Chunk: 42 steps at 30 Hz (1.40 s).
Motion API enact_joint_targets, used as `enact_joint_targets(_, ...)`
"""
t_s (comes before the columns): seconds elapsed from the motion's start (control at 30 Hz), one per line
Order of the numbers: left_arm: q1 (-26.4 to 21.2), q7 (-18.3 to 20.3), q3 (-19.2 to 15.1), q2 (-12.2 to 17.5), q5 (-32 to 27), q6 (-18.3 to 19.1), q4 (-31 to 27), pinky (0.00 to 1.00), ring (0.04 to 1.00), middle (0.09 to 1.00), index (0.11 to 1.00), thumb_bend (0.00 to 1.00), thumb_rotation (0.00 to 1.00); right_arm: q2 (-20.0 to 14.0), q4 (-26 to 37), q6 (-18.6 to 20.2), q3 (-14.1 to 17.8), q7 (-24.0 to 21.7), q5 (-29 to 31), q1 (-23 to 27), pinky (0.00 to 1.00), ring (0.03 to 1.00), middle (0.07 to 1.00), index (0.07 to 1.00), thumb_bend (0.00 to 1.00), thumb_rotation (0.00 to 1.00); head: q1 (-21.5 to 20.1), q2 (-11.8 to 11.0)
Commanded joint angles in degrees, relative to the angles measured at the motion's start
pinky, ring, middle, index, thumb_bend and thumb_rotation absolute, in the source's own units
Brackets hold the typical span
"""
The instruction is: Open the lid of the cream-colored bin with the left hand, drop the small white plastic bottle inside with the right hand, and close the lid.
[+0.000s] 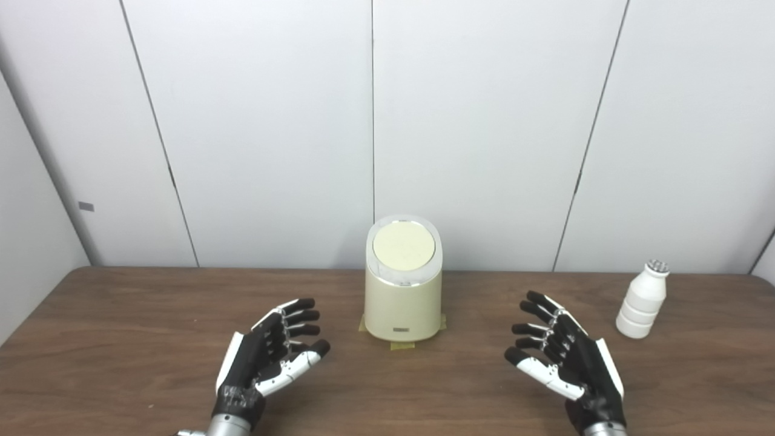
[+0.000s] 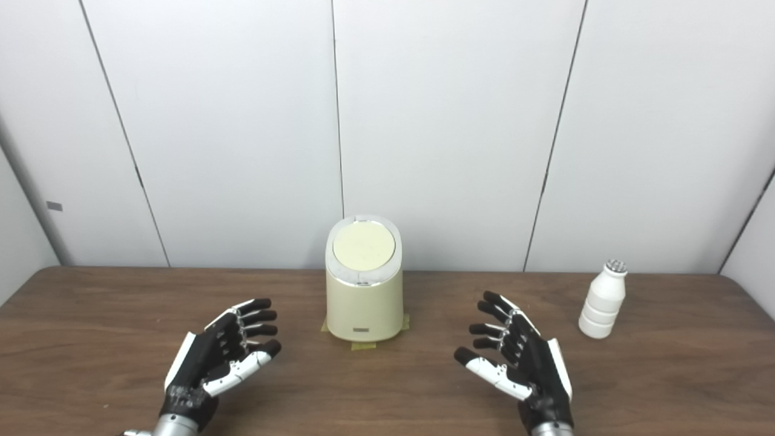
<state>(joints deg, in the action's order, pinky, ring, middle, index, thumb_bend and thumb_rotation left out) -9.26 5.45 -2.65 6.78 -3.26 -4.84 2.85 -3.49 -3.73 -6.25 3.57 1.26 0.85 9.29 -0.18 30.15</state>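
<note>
You see the bin [image 1: 403, 290] upright near the desk's [image 1: 121, 339] far edge, lid [image 1: 404, 246] down. The bottle [image 1: 643, 300] stands upright toward the far right corner. Your left hand [image 1: 266, 357] and right hand [image 1: 566, 357] hover empty, fingers spread, flanking the bin.

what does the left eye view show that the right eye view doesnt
Only the left eye view: more of the side wall on the left. Only the right eye view: more of the table beyond the bottle, with its right edge. Both: the bin with its lid closed, the upright bottle, and the left hand and right hand, open, holding nothing.
</note>
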Motion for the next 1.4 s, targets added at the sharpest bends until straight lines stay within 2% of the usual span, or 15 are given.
enact_joint_targets(0.0,-2.41,0.05,-0.04,0.38,-0.16,-1.21,-1.7,0.54,0.69,0.738,0.778,0.72,0.21,-0.11,2.12,-1.68,0.29,0.19,0.16,2.03,0.58,0.658,0.794,0.801,0.88,0.31,-0.06,0.06)
enact_joint_targets(0.2,-2.39,-0.06,0.16,0.43,0.39,-1.25,-1.86,0.54,0.687,0.738,0.779,0.7,0.2,-0.25,1.34,-2.52,0.39,-0.13,0.61,2.13,0.58,0.657,0.797,0.804,0.88,0.3,-0.13,0.05)
enact_joint_targets(0.47,-2.55,-1.07,-0.17,-0.29,0.81,-1.26,-1.47,0.56,0.7,0.759,0.787,0.72,0.22,-0.01,2.03,-1.76,0.19,-0.08,0.44,2.25,0.58,0.652,0.789,0.792,0.87,0.29,-0.11,-0.26)
enact_joint_targets(0.67,-3.29,-4.0,-0.57,-2.77,1.4,0.44,-3.51,0.73,0.871,0.926,0.941,0.79,0.31,0.13,1.84,-1.55,-0.1,-0.34,0.63,2.5,0.56,0.645,0.802,0.799,0.86,0.28,0.11,-0.99)
enact_joint_targets(0.77,-5.47,-5.28,-0.92,-3.29,2.1,1.46,-3.88,0.79,0.922,0.967,0.972,0.8,0.32,0.09,1.94,-1.14,-0.22,-0.53,0.66,2.38,0.59,0.648,0.808,0.797,0.85,0.27,0.2,-1.2)
enact_joint_targets(0.83,-7.63,-6.45,-0.67,-2.82,4.65,2.03,-3.73,0.85,0.93,0.974,0.984,0.81,0.36,0.17,2.14,-0.47,-0.22,-0.34,0.48,2.3,0.6,0.659,0.811,0.796,0.86,0.27,0.23,-1.3)
enact_joint_targets(0.9,-9.23,-7.02,-0.49,-2.53,5.96,2.62,-3.64,0.87,0.936,0.978,0.989,0.8,0.38,0.24,2.4,0.07,-0.2,-0.2,0.37,2.25,0.62,0.666,0.813,0.796,0.86,0.27,0.22,-1.35)
enact_joint_targets(1.07,-16.26,-8.32,0.55,-2.26,9.98,9.02,-3.95,0.92,0.939,0.98,0.992,0.84,0.4,-0.12,1.41,-1.09,-0.13,-0.56,0.59,2.54,0.61,0.661,0.81,0.798,0.85,0.27,0.23,-1.37)
enact_joint_targets(1.17,-20.39,-8.94,0.8,-3.27,10.87,14.17,-3.9,0.92,0.944,0.989,0.993,0.84,0.35,0.02,2.12,-0.55,-0.18,-0.65,0.7,2.43,0.6,0.648,0.804,0.786,0.86,0.27,0.18,-1.37)
enact_joint_targets(1.23,-22.89,-9.49,1.56,-3.39,12.61,16.77,-3.09,0.93,0.969,0.998,0.999,0.84,0.33,0.17,2.69,-0.04,-0.19,-0.55,0.63,2.28,0.63,0.645,0.8,0.779,0.86,0.26,0.09,-1.3)
enact_joint_targets(1.37,-27.24,-9.69,2.65,-3.59,13.86,19.47,-0.57,0.93,0.999,1.0,1.0,0.88,0.33,0.22,3.5,0.68,-0.13,-0.3,0.32,1.97,0.61,0.651,0.802,0.775,0.86,0.27,-0.04,-1.18)
